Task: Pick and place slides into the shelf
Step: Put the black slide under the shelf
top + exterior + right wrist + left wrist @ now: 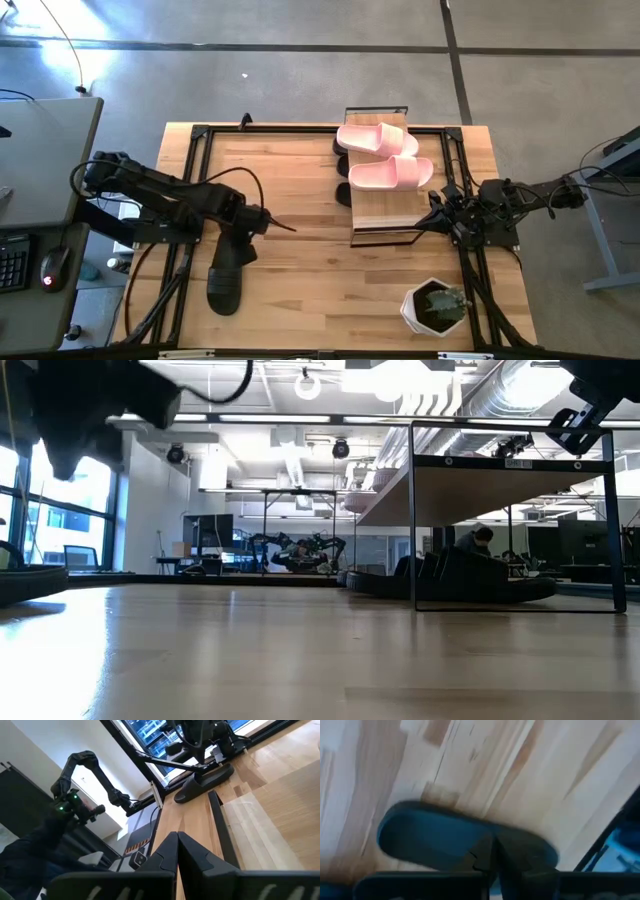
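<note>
The left gripper [240, 245] hangs over the left part of the table [300, 290], above the heel end of 1 black slide [226, 278] that lies flat on the wood, toe toward the near edge. In the left wrist view its fingers [485, 857] are pressed together, tips meeting well above the slide's upper surface; they are not touching the slide, and nothing is held between them. The position does not yet suit a pick by the strap, the only raised part such narrow jaws could take. The shelf [385, 215] stands right of centre with its plank top running near to far. The 2 pink slides [385, 158] rest side by side on the far half of that plank, leaving the near half bare, which is the obvious space for the next slide. Dark shapes [343, 170] show at the shelf's left edge beneath the plank, probably further black slides on a lower tier; the low view shows dark forms there as well. The right gripper [432, 218] waits at the shelf's near right corner, fingers closed and empty, clear of the left arm's path. A potted plant [436, 305] sits near the right front corner, well apart from the work.
</note>
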`<state>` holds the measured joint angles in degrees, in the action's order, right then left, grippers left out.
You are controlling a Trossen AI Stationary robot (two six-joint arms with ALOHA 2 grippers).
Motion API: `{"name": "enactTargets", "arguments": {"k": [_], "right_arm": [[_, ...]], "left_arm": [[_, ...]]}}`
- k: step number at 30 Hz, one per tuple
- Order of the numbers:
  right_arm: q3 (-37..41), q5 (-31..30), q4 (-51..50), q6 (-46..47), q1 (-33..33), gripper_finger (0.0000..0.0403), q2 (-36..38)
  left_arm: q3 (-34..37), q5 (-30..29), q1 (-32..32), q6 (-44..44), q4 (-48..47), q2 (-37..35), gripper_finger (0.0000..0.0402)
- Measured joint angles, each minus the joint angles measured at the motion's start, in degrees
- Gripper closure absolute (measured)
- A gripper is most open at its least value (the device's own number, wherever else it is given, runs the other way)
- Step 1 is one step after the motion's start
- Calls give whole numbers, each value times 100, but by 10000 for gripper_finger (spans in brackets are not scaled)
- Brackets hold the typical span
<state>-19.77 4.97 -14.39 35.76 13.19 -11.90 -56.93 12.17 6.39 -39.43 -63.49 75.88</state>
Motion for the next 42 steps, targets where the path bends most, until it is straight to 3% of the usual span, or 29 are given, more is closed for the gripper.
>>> {"name": "enactTargets", "arguments": {"k": [15, 21, 42], "right_arm": [[0, -2, -24, 21, 0, 403, -2], [0, -6, -24, 23, -2, 403, -2], [0, -46, -22, 25, -2, 403, -2]], "left_arm": [[1178, 1429, 140, 224, 296, -55, 270], [1423, 1939, 392, 158, 991, -55, 271], [1430, 1868, 488, 165, 1743, -24, 277]]}}
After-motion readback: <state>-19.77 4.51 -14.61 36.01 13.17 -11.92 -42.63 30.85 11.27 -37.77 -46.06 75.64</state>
